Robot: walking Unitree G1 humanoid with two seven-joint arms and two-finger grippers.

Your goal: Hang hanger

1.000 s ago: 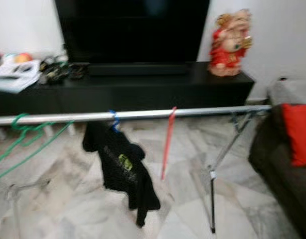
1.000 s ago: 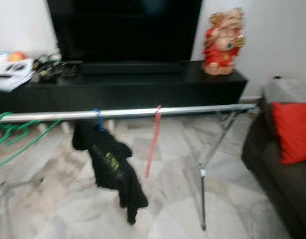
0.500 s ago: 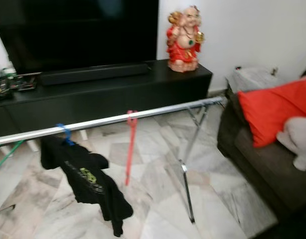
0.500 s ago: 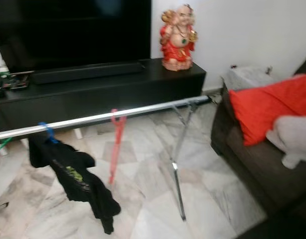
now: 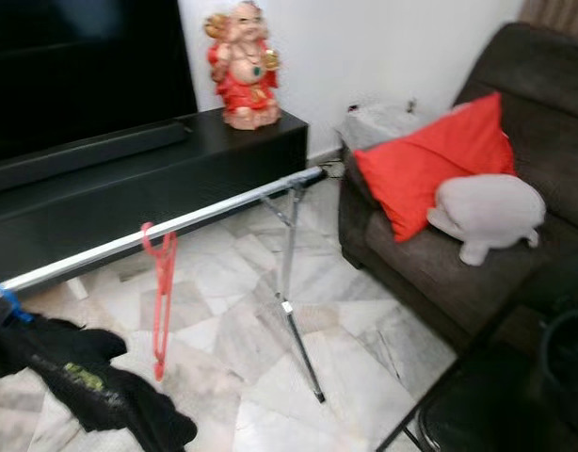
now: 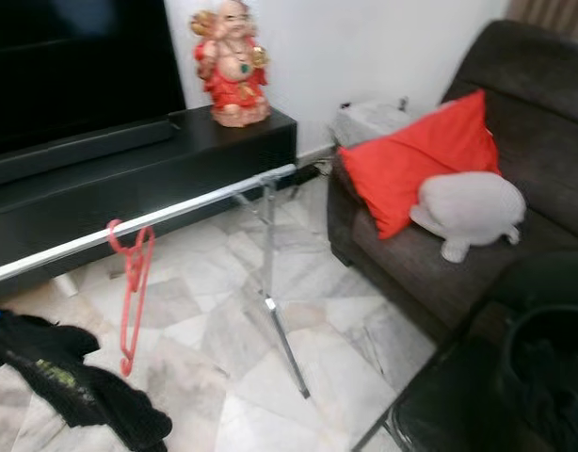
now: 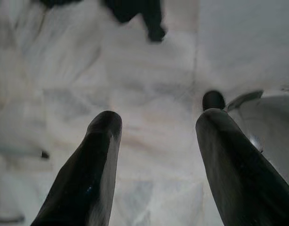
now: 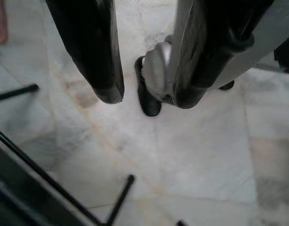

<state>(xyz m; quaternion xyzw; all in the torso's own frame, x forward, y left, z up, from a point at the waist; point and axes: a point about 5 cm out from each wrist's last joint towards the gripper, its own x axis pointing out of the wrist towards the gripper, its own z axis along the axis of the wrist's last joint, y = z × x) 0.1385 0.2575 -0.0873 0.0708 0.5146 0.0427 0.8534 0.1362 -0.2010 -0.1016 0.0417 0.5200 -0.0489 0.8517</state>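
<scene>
A red hanger [image 5: 162, 297] hangs on the silver drying rail [image 5: 167, 229] at centre left, with a black garment [image 5: 82, 381] at lower left. At right, a dark sofa [image 5: 430, 264] carries a red cushion [image 5: 430, 165]. The left claw [image 7: 154, 129] and right claw [image 8: 144, 89] are both spread and empty above the marble floor [image 5: 242, 330].

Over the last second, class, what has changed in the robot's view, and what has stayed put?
The camera swung to the robot's right: the sofa with its red cushion has come into view, and the green hangers have slid out. Nothing was grasped or released. The red hanger and black shirt stay on the rail.
</scene>
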